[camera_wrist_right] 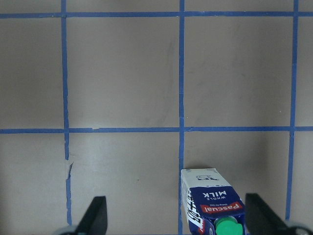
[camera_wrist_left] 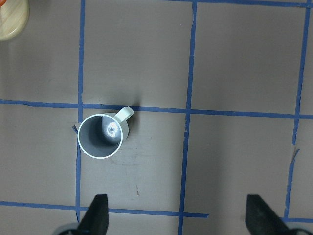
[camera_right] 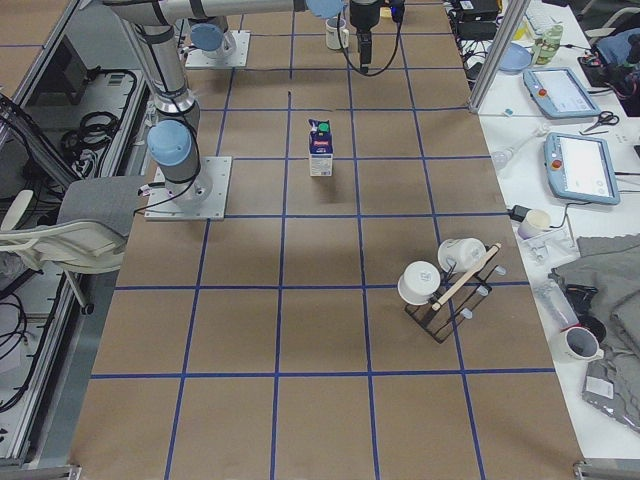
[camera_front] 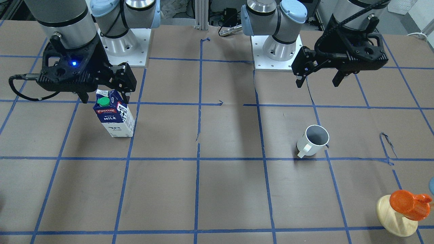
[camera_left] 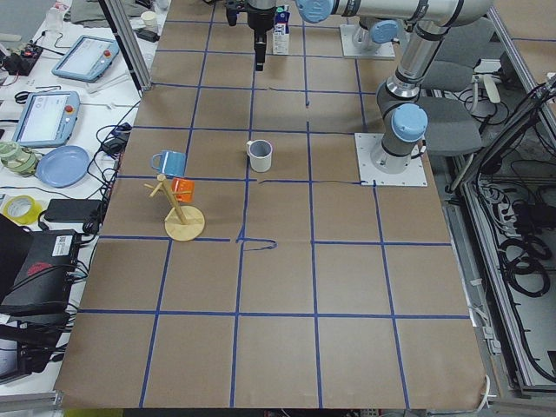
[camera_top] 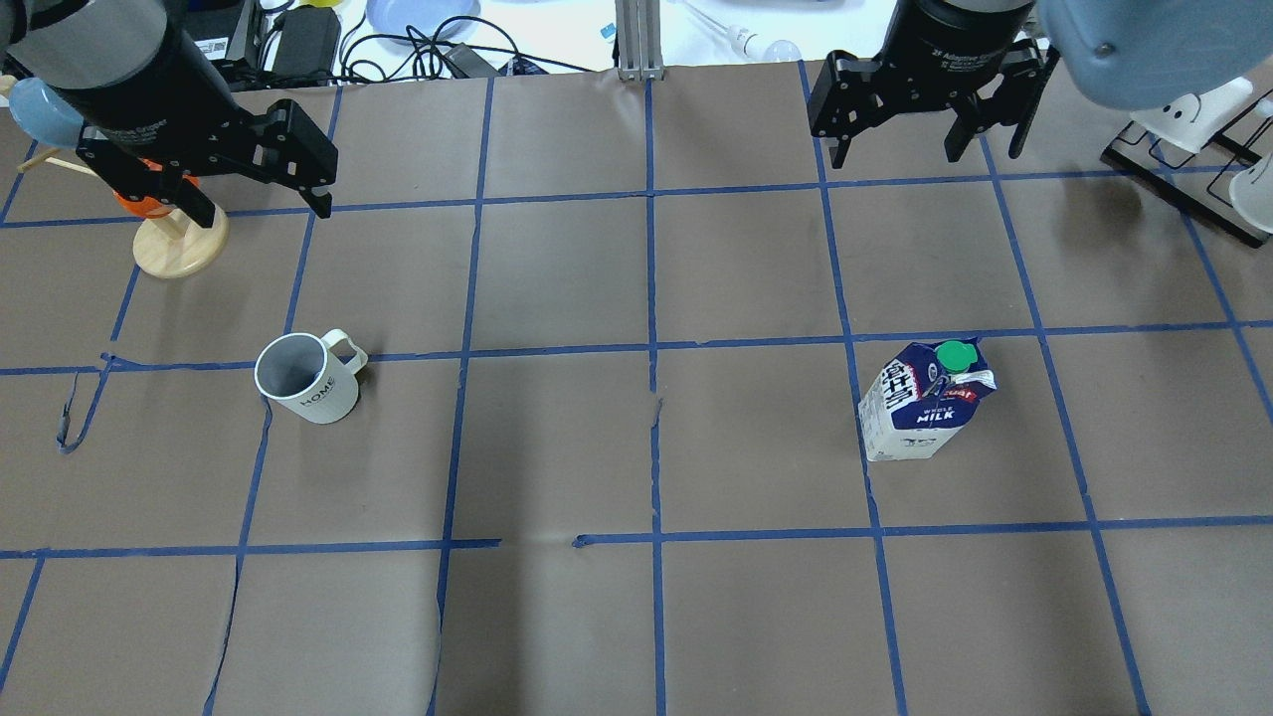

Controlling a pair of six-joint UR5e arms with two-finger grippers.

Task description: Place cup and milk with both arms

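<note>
Showing "Pascual WHOLE MILK" carton (camera_front: 115,119), cup (camera_top: 310,390) marked "HOME"

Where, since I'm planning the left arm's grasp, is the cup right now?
In the overhead view, the cup stands upright on the left half, on a blue tape line, nearer the robot than the wooden mug stand.

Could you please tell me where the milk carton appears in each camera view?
Front-facing: milk carton, left side.
Overhead: right of centre.
Exterior left: top edge, far end.
Exterior right: upper centre.
Left wrist: not in view.
Right wrist: bottom edge.
Shared landmark: blue tape line beside it.
</note>
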